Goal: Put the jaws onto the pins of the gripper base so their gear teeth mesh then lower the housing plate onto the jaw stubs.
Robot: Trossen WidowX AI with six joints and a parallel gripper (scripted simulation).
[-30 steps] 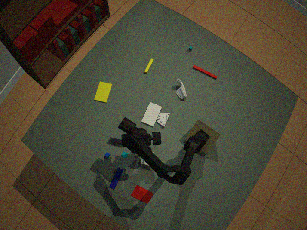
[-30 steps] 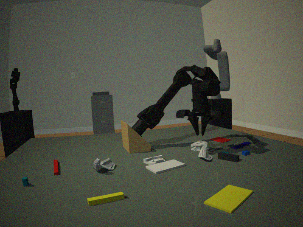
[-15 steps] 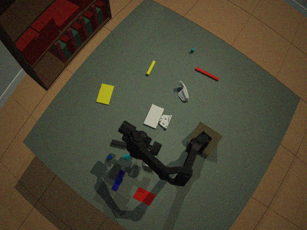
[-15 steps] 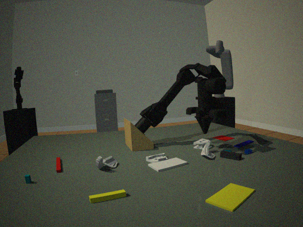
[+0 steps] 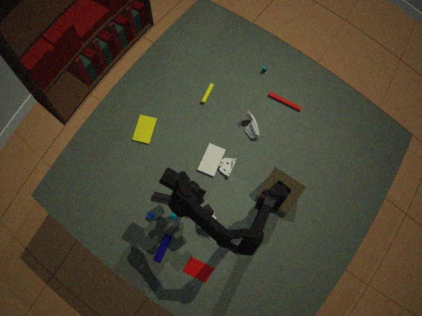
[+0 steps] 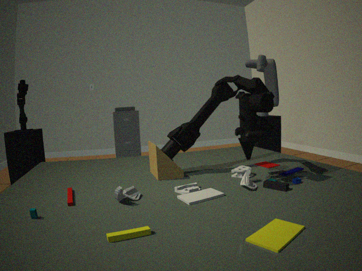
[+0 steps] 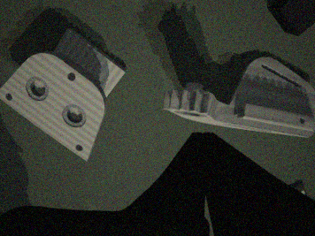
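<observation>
One white jaw [image 6: 248,183] [image 7: 274,114], with gear teeth at one end, lies on the mat. Beside it is a white plate part [image 6: 238,168] [image 7: 53,95] with two round features; in the wrist view it lies left of the jaw. The other toothed white jaw [image 5: 254,129] [image 6: 121,196] lies apart, tilted. A second white part [image 5: 225,172] [image 6: 186,189] with raised details lies against a white slab. I cannot tell for certain which plate part is the base and which the housing. My gripper [image 6: 248,158] [image 7: 201,142] is shut and empty, pointing down above the nearer jaw and plate part.
A white slab [image 5: 210,159] [image 6: 201,196], a black block [image 5: 160,197] [image 6: 276,185], a blue cube [image 5: 150,215] [image 6: 296,180], a blue bar [image 5: 162,248] and a red plate [image 5: 197,268] [image 6: 266,164] surround the parts. A wooden wedge [image 6: 164,166] stands under the arm's base.
</observation>
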